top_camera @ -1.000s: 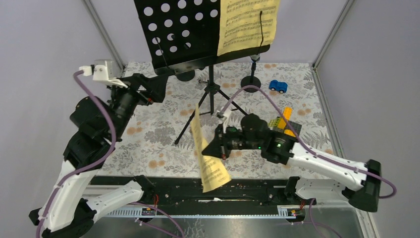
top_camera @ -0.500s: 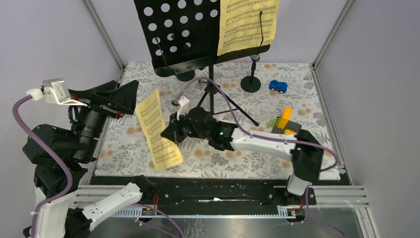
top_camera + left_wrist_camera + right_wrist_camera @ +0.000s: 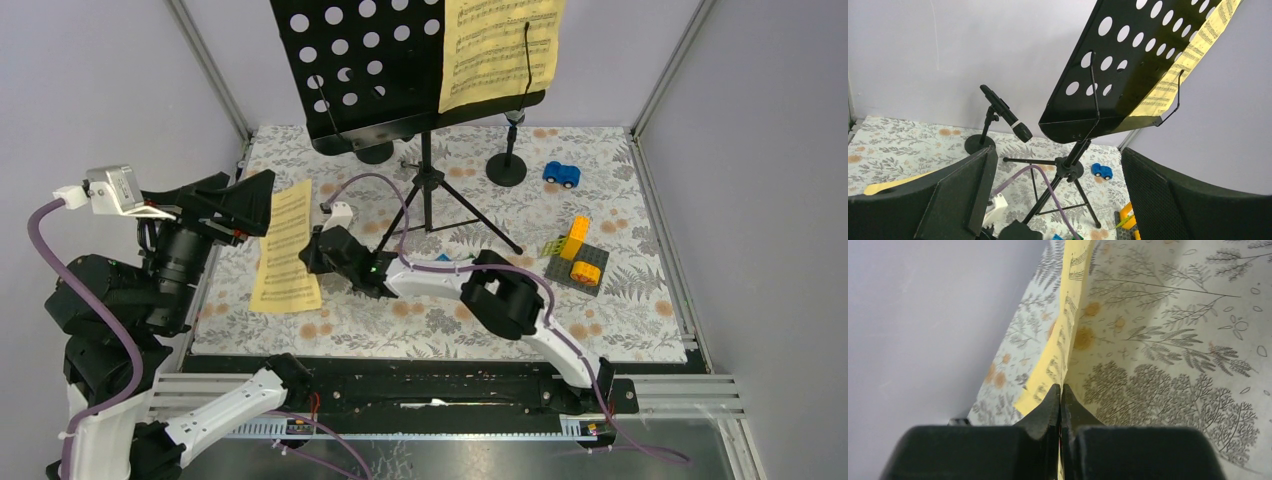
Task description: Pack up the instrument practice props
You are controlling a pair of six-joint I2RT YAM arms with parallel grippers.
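The right tool [image 3: 1061,390] pinched a yellow sheet-music page [image 3: 283,250] over the bench's [image 3: 620,330] left side (another sat on the far music rack [image 3: 360,60]); the left tool [image 3: 245,198] gaped empty nearby

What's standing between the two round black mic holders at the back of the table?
The music rack's tripod pole stands between the left mic holder and the right mic holder, touching neither. The top camera shows this best.

Left arm [image 3: 110,300] folds up at the frame's left edge, left gripper [image 3: 262,203] spread wide; right arm [image 3: 500,295] reaches centre-left, right gripper [image 3: 308,250] pinched tight.
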